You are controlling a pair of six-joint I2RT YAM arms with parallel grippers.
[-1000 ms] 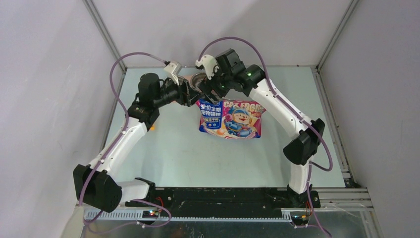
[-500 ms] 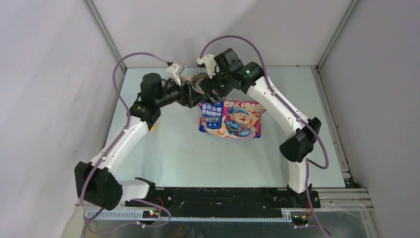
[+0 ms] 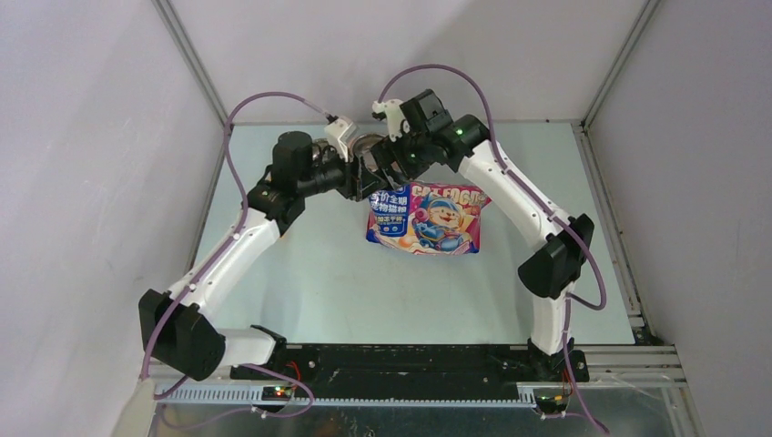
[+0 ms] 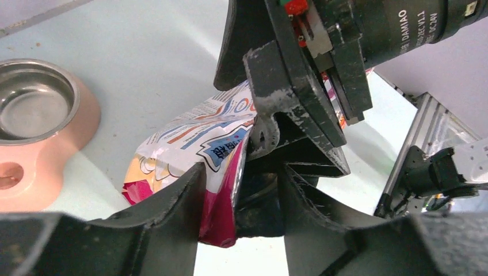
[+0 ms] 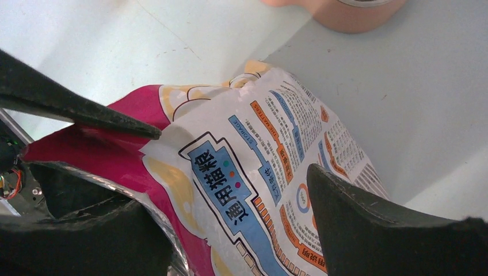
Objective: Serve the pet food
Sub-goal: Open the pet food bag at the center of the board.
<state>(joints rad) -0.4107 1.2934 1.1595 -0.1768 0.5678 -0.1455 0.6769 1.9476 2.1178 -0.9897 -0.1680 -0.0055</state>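
Observation:
The pet food itself is hidden; only its glossy blue, pink and white bag (image 3: 428, 218) shows, mid-table with its printed face up. Both grippers meet at the bag's top left corner. In the left wrist view the bag's (image 4: 195, 132) pink edge stands between the parted jaws of my left gripper (image 4: 241, 172), against the left finger, with a right-arm finger beside it. My right gripper (image 5: 230, 195) straddles the bag's (image 5: 276, 161) printed wall with jaws wide: one finger is behind the foil lip, the other outside. From above, the left gripper (image 3: 362, 180) and right gripper (image 3: 387, 173) almost touch.
A pink feeder (image 4: 52, 149) with an empty steel bowl (image 4: 34, 103) stands just behind the bag, its bowl (image 3: 367, 144) partly hidden by the wrists from above. Walls enclose the table on three sides. The arms' bases line the near edge.
My left arm has swung right towards the bag's corner and its jaws have narrowed around the bag's edge. The right arm and the bag have barely moved.

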